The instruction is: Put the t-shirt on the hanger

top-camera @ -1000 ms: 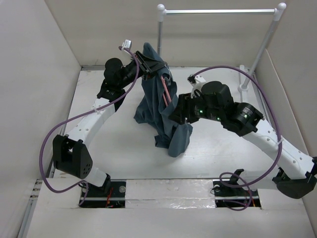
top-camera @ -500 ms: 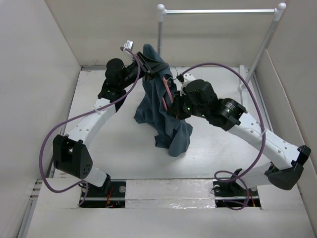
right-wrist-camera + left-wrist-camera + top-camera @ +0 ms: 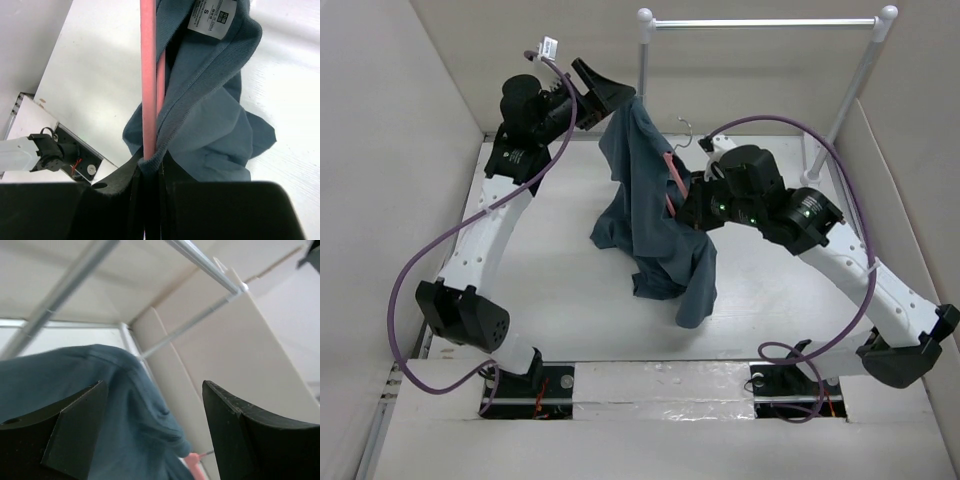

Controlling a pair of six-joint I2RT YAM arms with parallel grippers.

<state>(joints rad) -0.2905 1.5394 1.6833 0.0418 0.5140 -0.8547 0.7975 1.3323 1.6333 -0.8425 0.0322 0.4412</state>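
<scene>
The dark teal t-shirt (image 3: 655,215) hangs draped over the salmon-pink hanger (image 3: 674,178), its lower folds resting on the table. The hanger's silver hook (image 3: 685,128) pokes out above the shirt. My right gripper (image 3: 686,205) is shut on the hanger bars (image 3: 148,75) together with the shirt's ribbed collar edge (image 3: 200,75). A white size label (image 3: 212,17) shows inside the collar. Up at the back left, my left gripper (image 3: 608,88) stands open and clear of the cloth. In the left wrist view, the shirt (image 3: 100,390) and a pink hanger tip (image 3: 192,460) lie beyond its spread fingers (image 3: 75,430).
A white clothes rack with a metal bar (image 3: 760,22) stands along the back wall, its posts at the middle and the right. Tall white walls (image 3: 380,150) close in the table on the left, back and right. Purple cables (image 3: 430,260) loop off both arms.
My left gripper opened, let go of the shirt and swung up and back to the left. My right gripper moved in, shut on the hanger and collar, and now carries the shirt alone.
</scene>
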